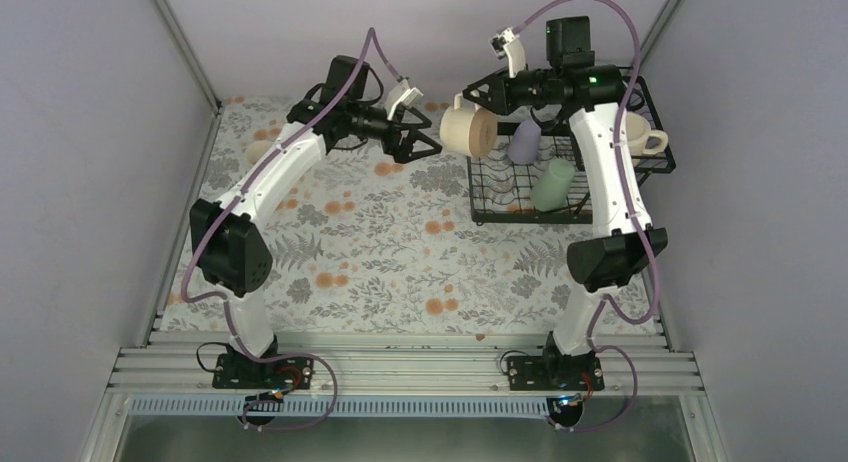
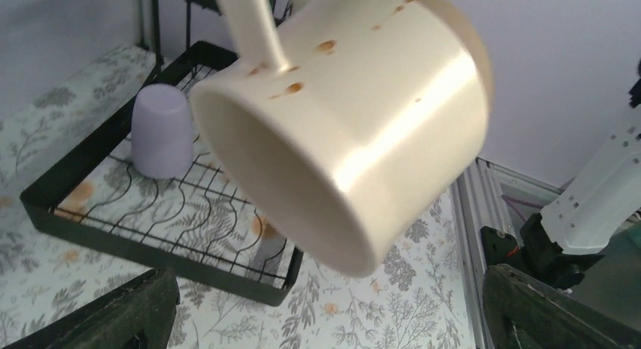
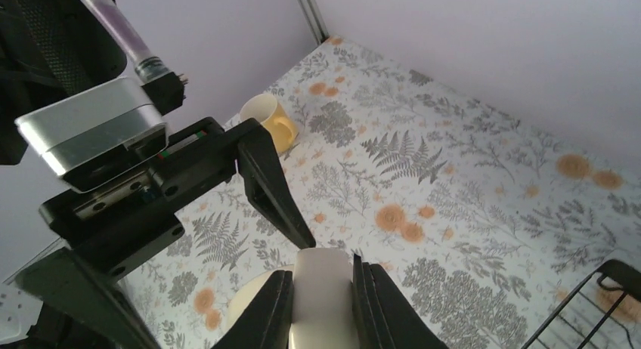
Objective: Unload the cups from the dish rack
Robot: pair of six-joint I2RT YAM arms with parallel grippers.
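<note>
While right jaws clamp it, cream mug [image 1: 468, 132] hangs at dish rack [image 1: 500, 220] edge.

floral tablecloth [image 1: 400, 252], lilac walls [image 1: 80, 132], metal rails [image 1: 400, 367]

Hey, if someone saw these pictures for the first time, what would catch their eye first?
The cream mug stands out: the right gripper, shut on its handle, holds it in mid-air between the arms, mouth toward the wide-open left gripper. At the table's far right, the black dish rack holds a lavender tumbler and a mint-green tumbler. A yellow cup sits on the floral tabletop, far left.
</note>
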